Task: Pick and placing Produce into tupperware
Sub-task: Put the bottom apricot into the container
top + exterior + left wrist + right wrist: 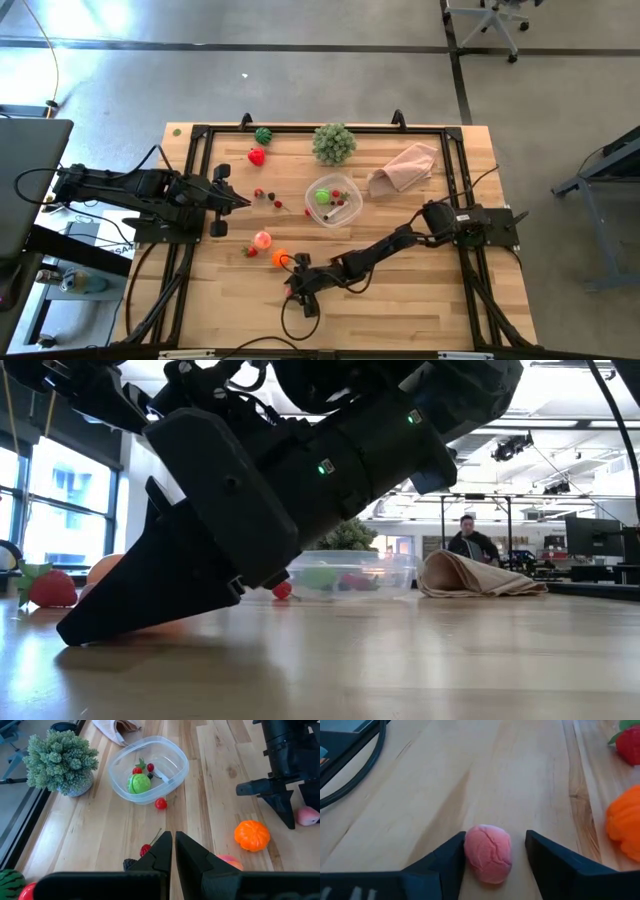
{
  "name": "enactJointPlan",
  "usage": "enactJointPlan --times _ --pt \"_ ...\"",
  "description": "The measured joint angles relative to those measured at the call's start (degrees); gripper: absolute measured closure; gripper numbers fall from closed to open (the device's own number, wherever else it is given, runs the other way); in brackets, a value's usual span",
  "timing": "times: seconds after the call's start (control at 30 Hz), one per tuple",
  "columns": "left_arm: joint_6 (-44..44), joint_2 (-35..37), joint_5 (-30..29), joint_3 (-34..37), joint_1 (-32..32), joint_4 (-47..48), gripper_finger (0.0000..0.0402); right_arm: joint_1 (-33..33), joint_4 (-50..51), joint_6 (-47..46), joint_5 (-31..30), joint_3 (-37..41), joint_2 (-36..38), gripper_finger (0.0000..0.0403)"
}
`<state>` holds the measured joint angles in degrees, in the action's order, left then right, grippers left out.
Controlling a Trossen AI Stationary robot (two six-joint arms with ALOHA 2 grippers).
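Produce: pink piece (488, 852) on the counter (400, 300), near the orange (279, 258).
Right gripper (495, 857): jaws apart around it, not clamped.
Left gripper (173, 851): jaws closed, empty, well left of the tupperware (334, 200).

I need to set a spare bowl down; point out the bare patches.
Free: bare wood between the pink cloth and the right arm's base, and the near-left corner of the table. Crowded: around the tupperware, orange and right claw.

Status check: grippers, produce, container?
Right gripper open, straddling small pink toy fruit on table, not gripped. Left gripper shut, empty, waiting at left. Round clear plastic container holds a few pieces. Orange toy fruit close beside target.
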<state>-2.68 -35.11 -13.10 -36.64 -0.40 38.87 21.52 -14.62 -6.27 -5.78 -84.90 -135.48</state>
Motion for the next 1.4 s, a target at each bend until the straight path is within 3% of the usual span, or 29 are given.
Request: enactJointPlan --times 0.8,1.13,1.4 --pt "0.0 0.0 0.0 0.0 0.0 0.0 0.0387 0.0 0.1 -1.4 -0.2 0.2 -0.1 0.0224" --pt "0.0 0.0 0.0 0.0 0.0 0.0 0.0387 -0.1 0.2 -1.5 -0.3 0.2 -0.1 0.0274" --pt "0.0 0.0 0.0 0.0 0.0 0.0 0.0387 -0.1 -0.1 -1.4 -0.4 0.3 -0.1 0.0279"
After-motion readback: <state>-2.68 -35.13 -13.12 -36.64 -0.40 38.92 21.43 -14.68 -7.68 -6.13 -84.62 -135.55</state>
